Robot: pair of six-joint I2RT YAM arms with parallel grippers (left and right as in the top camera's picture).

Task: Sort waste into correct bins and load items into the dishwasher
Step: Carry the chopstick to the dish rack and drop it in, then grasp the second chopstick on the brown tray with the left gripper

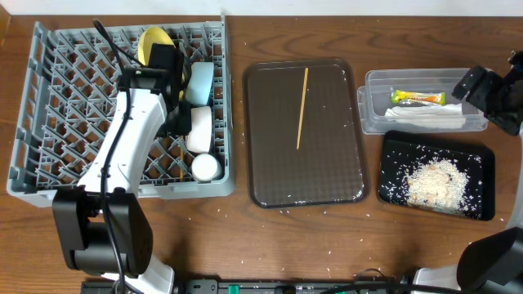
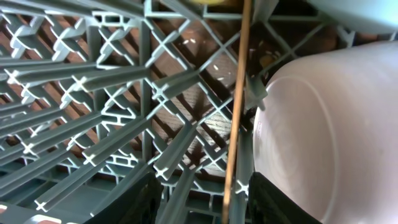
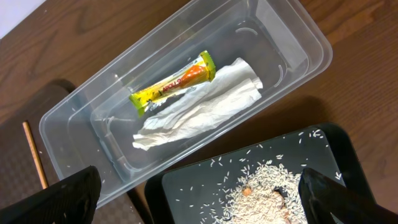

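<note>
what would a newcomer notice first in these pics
The grey dish rack on the left grabs the eye first, with the left arm extended into it beside a yellow plate and a light blue bowl. In the middle, a lone chopstick lies on the brown tray. At right, a heap of rice whitens the black tray, below the clear tub holding a sachet and white paper.

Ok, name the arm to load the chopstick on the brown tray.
Left, probably: its jaws stand open in the dish rack beside the brown tray; the right's hover over the clear tub.
</note>
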